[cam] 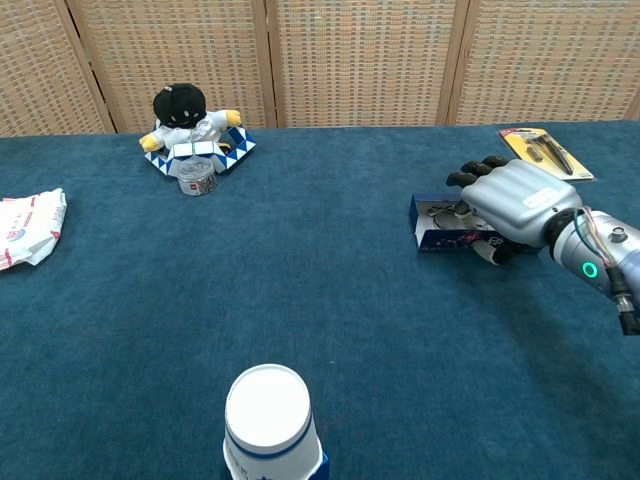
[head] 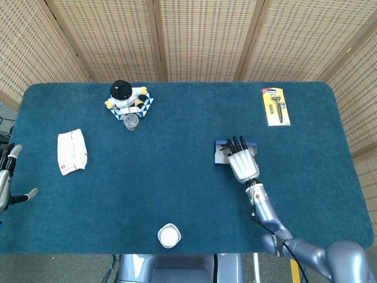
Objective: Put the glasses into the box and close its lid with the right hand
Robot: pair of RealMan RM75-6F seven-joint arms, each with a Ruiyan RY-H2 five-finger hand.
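Silver-backed right hand (cam: 515,205) with black fingers, green-lit grey wrist

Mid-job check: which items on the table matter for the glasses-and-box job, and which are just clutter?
Job: box, glasses inside it, right robot hand resting on the box.

Clutter: plush toy, small jar, white packet, razor pack, paper cup; left robot hand at the table edge.

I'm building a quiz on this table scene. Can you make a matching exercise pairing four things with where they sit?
Things:
1. plush toy
2. razor pack
3. paper cup
4. box

Places:
A. near edge, middle
B. under the right hand
C. far left of centre
D. far right corner

Pairs: 1-C, 2-D, 3-A, 4-B
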